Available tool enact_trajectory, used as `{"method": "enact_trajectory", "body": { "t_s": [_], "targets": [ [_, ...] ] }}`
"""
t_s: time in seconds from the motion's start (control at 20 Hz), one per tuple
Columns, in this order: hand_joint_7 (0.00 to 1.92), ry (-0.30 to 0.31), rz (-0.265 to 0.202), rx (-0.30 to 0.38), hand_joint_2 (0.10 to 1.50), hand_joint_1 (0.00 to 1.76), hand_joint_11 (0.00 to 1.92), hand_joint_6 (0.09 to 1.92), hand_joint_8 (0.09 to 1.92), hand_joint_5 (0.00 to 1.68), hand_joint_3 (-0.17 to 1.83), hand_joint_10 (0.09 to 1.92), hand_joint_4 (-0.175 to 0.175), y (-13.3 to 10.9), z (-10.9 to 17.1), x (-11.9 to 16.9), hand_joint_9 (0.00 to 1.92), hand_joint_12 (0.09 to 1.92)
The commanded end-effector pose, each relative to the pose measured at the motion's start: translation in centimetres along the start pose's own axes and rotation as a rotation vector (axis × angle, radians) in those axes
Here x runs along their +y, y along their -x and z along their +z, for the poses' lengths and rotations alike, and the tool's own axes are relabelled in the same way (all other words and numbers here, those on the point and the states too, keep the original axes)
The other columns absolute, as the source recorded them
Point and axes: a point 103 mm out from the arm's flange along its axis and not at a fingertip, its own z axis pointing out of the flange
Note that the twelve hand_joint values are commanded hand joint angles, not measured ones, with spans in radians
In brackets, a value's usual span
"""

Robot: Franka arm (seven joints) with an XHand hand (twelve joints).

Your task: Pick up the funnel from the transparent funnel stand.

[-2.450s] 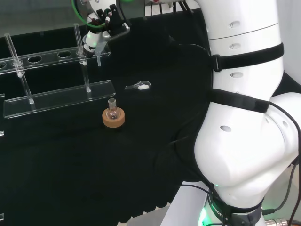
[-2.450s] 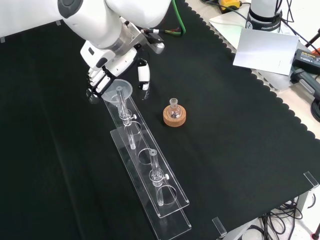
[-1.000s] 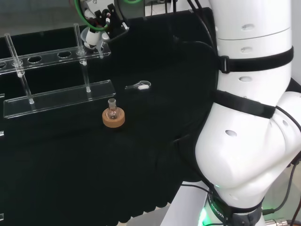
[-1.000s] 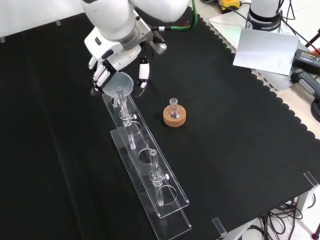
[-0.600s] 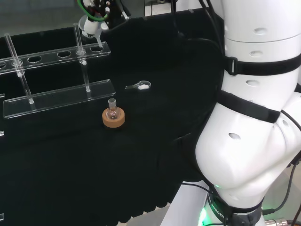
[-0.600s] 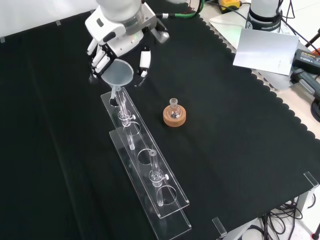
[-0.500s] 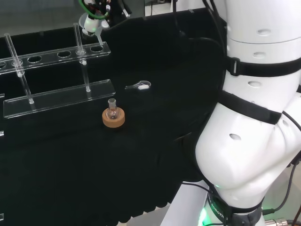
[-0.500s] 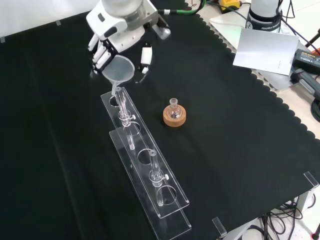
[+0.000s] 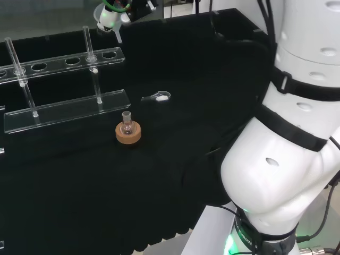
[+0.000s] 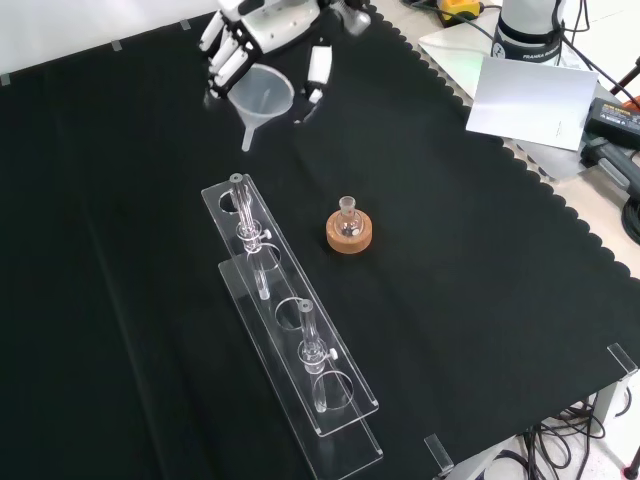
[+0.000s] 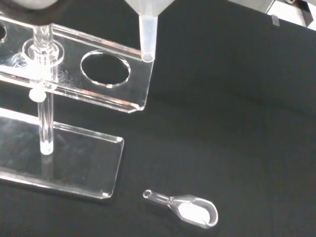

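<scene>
Clear funnel (image 10: 262, 97) pinched in the hand (image 10: 268, 30), held in the air above the see-through funnel stand (image 10: 288, 330), tabletop (image 10: 470, 250) below

On the black cloth (image 10: 480, 260) rest a clear funnel stand (image 10: 290, 340), a corked flask (image 10: 348, 228) and a small clear scoop (image 9: 158, 97).

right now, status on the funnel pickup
Robot hand shut on funnel. Funnel lifted, stem clear of the stand. Flask and scoop on the cloth, neither in the way.
</scene>
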Motion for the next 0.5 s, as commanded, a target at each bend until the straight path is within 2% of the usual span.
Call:
{"method": "enact_trajectory", "body": {
  "t_s": [0.05,0.5],
  "targets": [
    [0.84,-0.031,0.031,0.053,0.79,0.81,0.63,0.52,0.65,0.65,0.54,0.4,-0.019,0.0,0.7,-6.2,1.09,1.24],
    [0.84,-0.067,0.052,0.112,0.8,0.8,0.63,0.54,0.66,0.65,0.55,0.4,-0.021,0.2,3.2,-10.9,1.1,1.24]
  ]
}}
